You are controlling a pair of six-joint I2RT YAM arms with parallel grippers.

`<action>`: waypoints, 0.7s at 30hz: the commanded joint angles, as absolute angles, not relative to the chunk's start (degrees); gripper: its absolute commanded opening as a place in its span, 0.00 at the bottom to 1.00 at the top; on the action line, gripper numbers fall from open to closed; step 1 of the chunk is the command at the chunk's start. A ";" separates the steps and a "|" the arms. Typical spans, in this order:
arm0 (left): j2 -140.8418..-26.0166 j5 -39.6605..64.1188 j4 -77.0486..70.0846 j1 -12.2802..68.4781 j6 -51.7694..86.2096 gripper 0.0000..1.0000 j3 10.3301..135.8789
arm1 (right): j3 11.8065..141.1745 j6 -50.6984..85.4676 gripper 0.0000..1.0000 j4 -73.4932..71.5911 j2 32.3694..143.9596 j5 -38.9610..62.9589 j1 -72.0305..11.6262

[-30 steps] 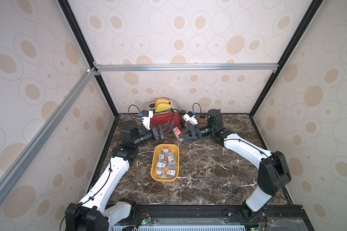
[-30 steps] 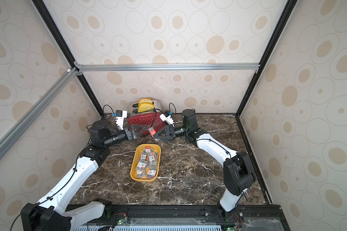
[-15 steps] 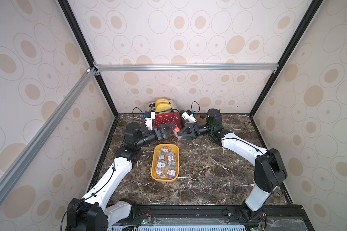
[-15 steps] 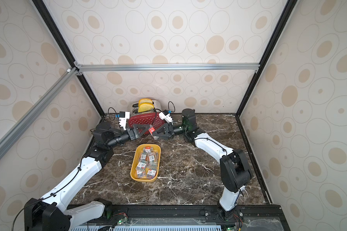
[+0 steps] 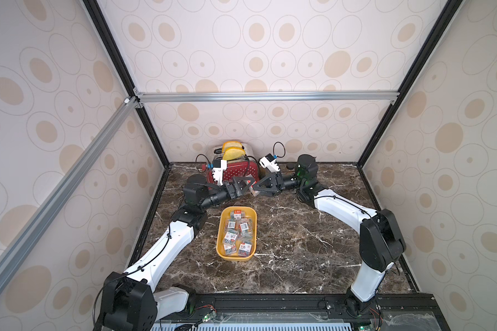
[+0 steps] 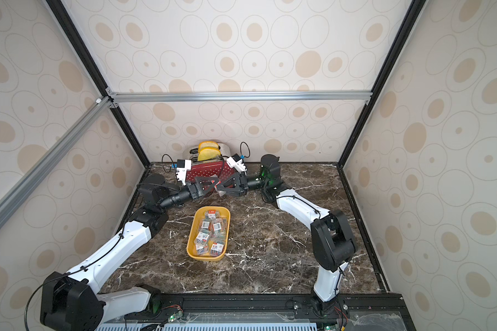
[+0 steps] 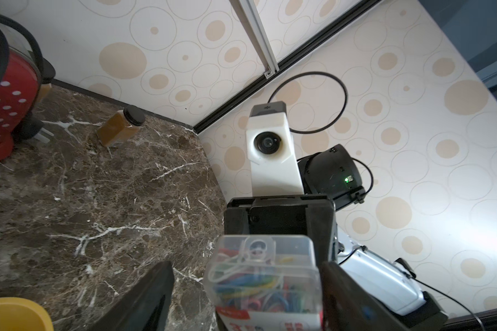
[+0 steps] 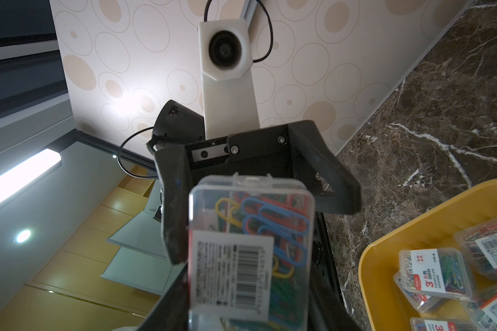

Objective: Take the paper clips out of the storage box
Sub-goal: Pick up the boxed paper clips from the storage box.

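Observation:
The mustard-yellow storage box lies mid-table with several clear cases of paper clips in it. Behind it, above the table, both grippers meet tip to tip. My right gripper is shut on one case of coloured clips, barcode label towards its camera. My left gripper is open and straddles the same case. One finger lies against the case; the other finger stands a gap away.
A red white-dotted toaster with yellow slices stands at the back wall, right behind the grippers. A small brown jar stands near the back corner. Dark marble tabletop surrounds the tray.
The left gripper has moved right to the right gripper and its jaws have come around the held case and narrowed. The right gripper has shifted slightly left, still gripping the case.

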State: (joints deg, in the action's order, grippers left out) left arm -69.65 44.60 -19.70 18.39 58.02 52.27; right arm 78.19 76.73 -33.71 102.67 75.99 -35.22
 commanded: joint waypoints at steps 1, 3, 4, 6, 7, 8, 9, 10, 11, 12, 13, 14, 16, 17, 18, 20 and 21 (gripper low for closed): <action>-69.88 44.82 -23.29 18.80 59.74 0.77 53.79 | 80.55 77.77 0.37 -37.37 103.35 76.46 -35.37; -69.96 44.91 -23.32 18.72 59.83 0.72 53.79 | 80.61 78.05 0.37 -37.74 103.59 76.56 -35.41; -70.06 44.91 -23.59 18.78 59.98 0.69 53.88 | 80.72 78.14 0.37 -37.71 103.73 76.55 -35.41; -70.27 45.00 -23.89 18.73 60.30 0.68 53.79 | 80.79 78.38 0.37 -38.22 103.89 76.64 -35.33; -70.40 45.00 -23.99 18.73 60.38 0.67 53.82 | 80.90 78.61 0.37 -38.50 104.02 76.64 -35.43; -70.61 45.09 -24.06 18.73 60.60 0.67 53.88 | 81.01 78.74 0.37 -38.67 104.15 76.64 -35.43; -70.83 45.24 -24.19 18.80 60.87 0.66 53.96 | 81.20 78.83 0.37 -38.67 104.32 76.64 -35.46; -71.18 45.56 -24.41 18.78 61.36 0.65 54.04 | 81.30 79.00 0.37 -38.99 104.52 76.64 -35.47; -71.43 45.74 -25.12 18.75 61.79 0.63 54.07 | 81.51 79.16 0.37 -39.20 104.67 76.64 -35.51; -71.63 45.87 -25.53 18.77 62.17 0.61 54.10 | 81.63 79.40 0.37 -39.41 104.95 76.64 -35.54; -71.78 45.81 -25.72 18.87 62.31 0.60 54.05 | 81.77 79.58 0.37 -39.66 105.09 76.68 -35.66; -71.81 45.79 -25.96 18.77 62.31 0.58 54.05 | 82.00 79.84 0.37 -39.88 105.36 76.73 -35.70; -71.87 45.79 -26.09 18.80 62.31 0.55 54.14 | 82.15 80.45 0.37 -40.64 105.72 76.74 -35.84; -71.89 45.87 -26.05 18.86 62.27 0.53 54.23 | 82.16 80.58 0.37 -40.85 105.90 76.75 -35.90; -71.90 45.88 -26.02 18.74 62.23 0.51 54.23 | 82.08 80.75 0.37 -41.04 106.02 76.77 -35.88; -71.81 45.80 -26.02 18.82 62.14 0.46 54.14 | 81.87 80.80 0.37 -41.23 106.13 76.75 -35.86; -71.81 45.77 -25.95 18.87 62.03 0.43 54.14 | 81.75 80.85 0.37 -41.35 106.17 76.73 -35.87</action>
State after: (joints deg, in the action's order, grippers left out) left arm -71.44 44.64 -24.01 18.28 62.81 52.31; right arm 80.09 79.40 -38.74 105.60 76.23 -35.18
